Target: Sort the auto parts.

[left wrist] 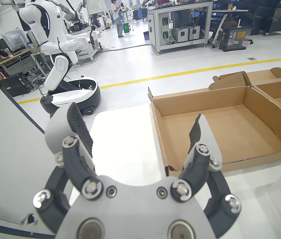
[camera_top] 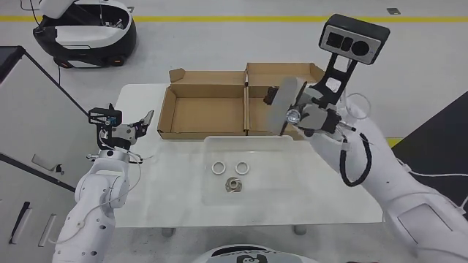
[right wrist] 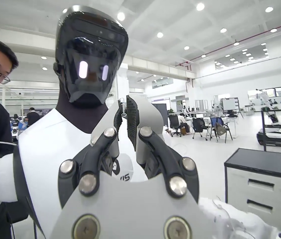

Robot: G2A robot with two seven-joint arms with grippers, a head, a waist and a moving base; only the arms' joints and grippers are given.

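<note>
Top view takes in a white table (camera_top: 146, 190) with rounded corners. A shallow brown cardboard box (camera_top: 201, 113) with two open compartments and flaps folded outward sits along its far side. A clear plastic tray (camera_top: 285, 168) lies just in front of the box, close to its near wall.

The right gripper (right wrist: 124, 110) is raised above the right compartment, and its ribbed black pads are clenched on a small coiled metal spring (right wrist: 123, 108). The left gripper (left wrist: 135, 111) hangs over the table's left strip, between the table edge and the box's left wall, with its jaws spread wide.

In the tray, two white rings (camera_top: 218, 167) lie side by side, and a round grey metal part (camera_top: 233, 184) lies just in front of them.
</note>
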